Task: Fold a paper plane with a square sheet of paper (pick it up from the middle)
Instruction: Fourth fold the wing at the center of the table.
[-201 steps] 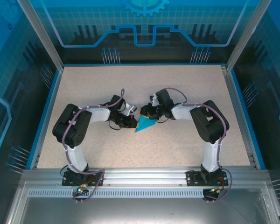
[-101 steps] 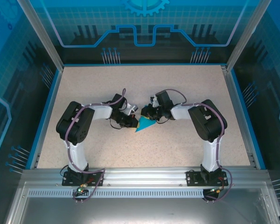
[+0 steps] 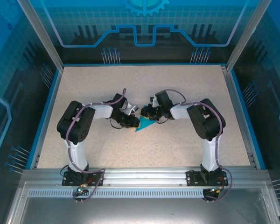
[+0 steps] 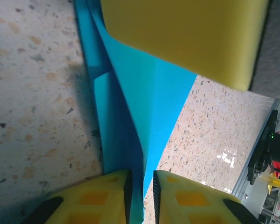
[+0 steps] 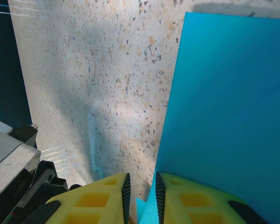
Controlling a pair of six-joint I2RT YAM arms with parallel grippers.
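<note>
Folded sheet of paper [image 3: 145, 125] lies between left gripper [image 3: 134, 122] and right gripper [image 3: 148, 116] — each astride an edge, jaws slightly apart.

Top external: we look down from high behind arm bases [image 3: 75, 176], facing forward across whole counter [image 3: 186, 88]; distant, wide view. Left wrist: we sit very close above counter, left end effector [image 4: 140, 191] at bottom edge, facing along paper [image 4: 149, 107] toward near rail [image 4: 251, 189]. Right wrist: equally close, right end effector [image 5: 141, 193] at bottom edge, facing down onto counter. We find same paper and speckled counter middle in all three views.
</note>
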